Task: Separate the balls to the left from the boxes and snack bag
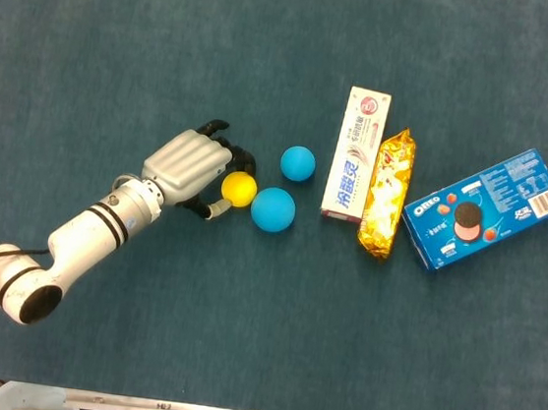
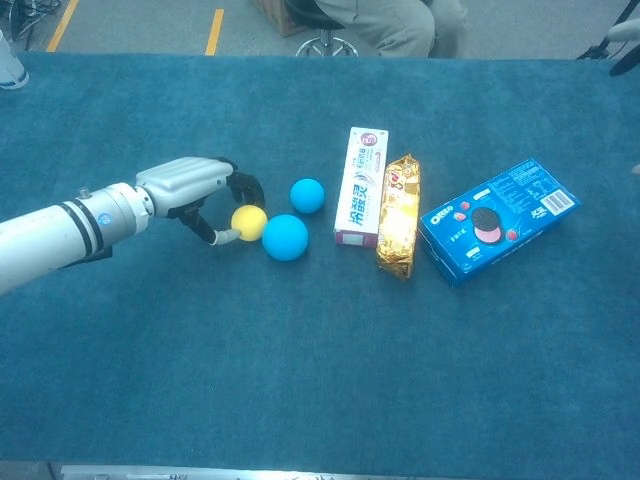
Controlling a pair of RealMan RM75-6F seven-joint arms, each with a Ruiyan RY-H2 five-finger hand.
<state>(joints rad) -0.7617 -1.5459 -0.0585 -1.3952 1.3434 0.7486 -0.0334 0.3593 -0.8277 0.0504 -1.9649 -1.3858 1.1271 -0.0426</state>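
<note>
Working from the near side of the table [image 1: 95, 36], I have the left hand [image 1: 191, 166] reaching in on its white arm, fingers and thumb curled around the yellow ball [image 1: 238, 188] from the left. The thumb tip sits at the ball's near side and the dark fingertips arch over its far side; whether they actually clamp it or only cup it I cannot tell from either view. Just beside it to the right, touching or nearly so, lies the large blue ball [image 1: 273, 209], and a little farther back sits the small blue ball [image 1: 298, 163]. Right of the balls comes the toothpaste box [image 1: 356, 154], lying lengthwise, with the gold snack bag [image 1: 386, 191] pressed along its right edge. Farther right, the blue cookie box [image 1: 484, 208] lies at a slant, its near corner close to the bag. Only slivers of the right hand [image 2: 625, 47] show at the far right edge, too little to read its fingers.
</note>
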